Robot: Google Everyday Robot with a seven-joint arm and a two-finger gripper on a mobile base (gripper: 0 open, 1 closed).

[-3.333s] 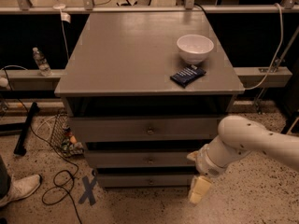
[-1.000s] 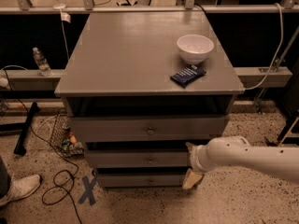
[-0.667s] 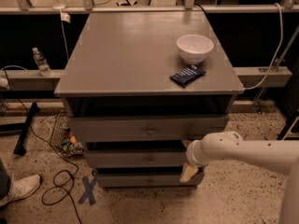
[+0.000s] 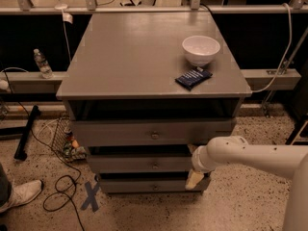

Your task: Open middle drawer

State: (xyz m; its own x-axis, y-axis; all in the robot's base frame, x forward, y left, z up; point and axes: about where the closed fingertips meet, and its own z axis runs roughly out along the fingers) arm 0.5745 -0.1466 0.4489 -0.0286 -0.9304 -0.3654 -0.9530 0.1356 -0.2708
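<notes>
Drawer, middle drawer (image 4: 139,163): grey front, second of three under the desk top (image 4: 130,52), round knob (image 4: 155,166) at its centre.
Hand (image 4: 194,180): at 4 o'clock from the knob, by the drawer's right end, hanging down across the bottom drawer (image 4: 144,186); apart from the knob.
Hand state: wide open.
Arm (image 4: 255,159): white, reaching in from 3 o'clock.
Top drawer (image 4: 120,132): at 12 o'clock of the middle one.
Desk top: white bowl (image 4: 201,49); dark blue packet (image 4: 193,78) at its 7 o'clock.

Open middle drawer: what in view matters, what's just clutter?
Job: grey wooden middle drawer with small round metal knob; robot's hand, low at the drawer fronts' right end.
Clutter: white round bowl, dark blue packet on the cabinet top; clear plastic bottle at left.
</notes>
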